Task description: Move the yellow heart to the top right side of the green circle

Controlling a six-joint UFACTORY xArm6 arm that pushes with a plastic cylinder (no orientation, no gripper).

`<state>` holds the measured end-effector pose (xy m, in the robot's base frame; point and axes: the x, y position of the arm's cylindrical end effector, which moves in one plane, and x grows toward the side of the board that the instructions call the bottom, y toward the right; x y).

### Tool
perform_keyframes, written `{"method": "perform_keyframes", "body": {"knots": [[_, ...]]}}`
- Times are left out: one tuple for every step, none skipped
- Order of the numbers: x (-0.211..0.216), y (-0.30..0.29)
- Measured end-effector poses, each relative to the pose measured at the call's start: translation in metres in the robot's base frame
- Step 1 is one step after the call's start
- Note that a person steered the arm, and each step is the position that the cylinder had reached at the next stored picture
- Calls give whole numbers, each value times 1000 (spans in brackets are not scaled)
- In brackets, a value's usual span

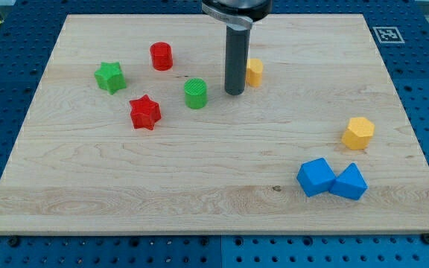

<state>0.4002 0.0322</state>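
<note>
The yellow heart lies on the wooden board near the view's top centre, partly hidden behind the rod. The green circle stands to its left and a little lower. My tip rests on the board between them, just to the lower left of the yellow heart and to the right of the green circle. The tip looks very close to the heart; I cannot tell if it touches.
A red cylinder, a green star and a red star lie left of the green circle. A yellow hexagon and two blue blocks lie at the lower right. The board's top edge is near.
</note>
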Motion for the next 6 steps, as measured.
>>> {"method": "perform_keyframes", "body": {"knots": [[-4,44],[-21,86],[-22,88],[-27,70],[-39,46],[-47,17]]}}
